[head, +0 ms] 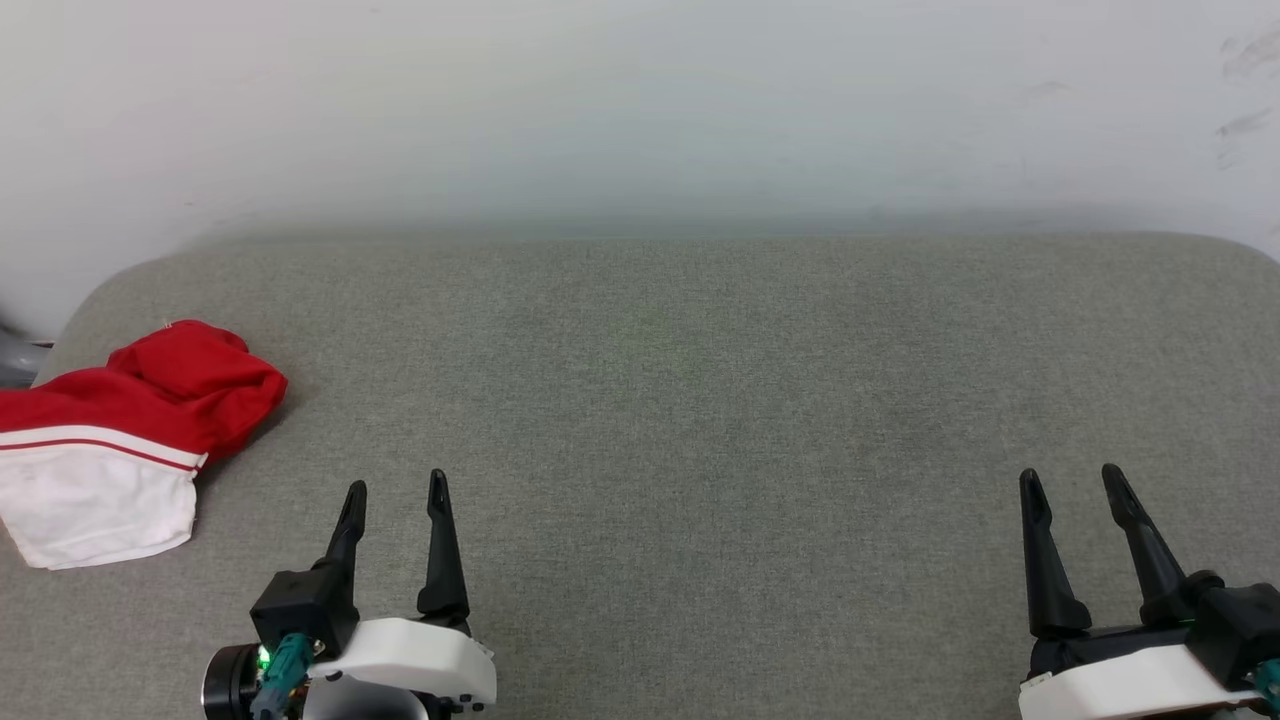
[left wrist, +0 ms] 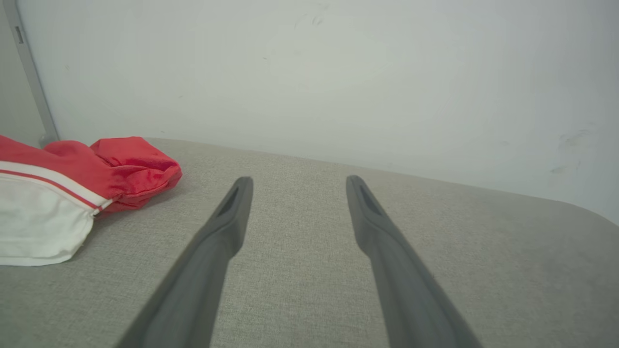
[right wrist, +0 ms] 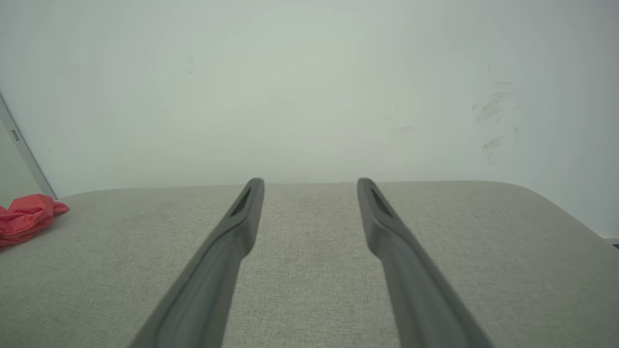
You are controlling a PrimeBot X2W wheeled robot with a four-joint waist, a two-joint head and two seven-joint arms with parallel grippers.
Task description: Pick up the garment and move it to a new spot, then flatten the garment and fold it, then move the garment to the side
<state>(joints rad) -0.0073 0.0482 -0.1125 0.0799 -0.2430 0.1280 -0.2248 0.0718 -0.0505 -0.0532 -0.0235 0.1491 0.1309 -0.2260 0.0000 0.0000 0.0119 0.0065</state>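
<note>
Where the tabletop (head: 700,400) ends at left, a crumpled shirt (head: 130,420).
The left gripper (head: 396,480) and right gripper (head: 1070,471) hover empty, fingers (head: 441,540) apart.

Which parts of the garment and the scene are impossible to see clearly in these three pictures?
- Garment, head view: left part cut off by the picture's left edge; it lies crumpled, so its own folds hide the front.
- Garment, right wrist view: a small red bunch at the left edge, too small for detail.
- Grey object, head view: cut by the left edge; unidentifiable.
</note>
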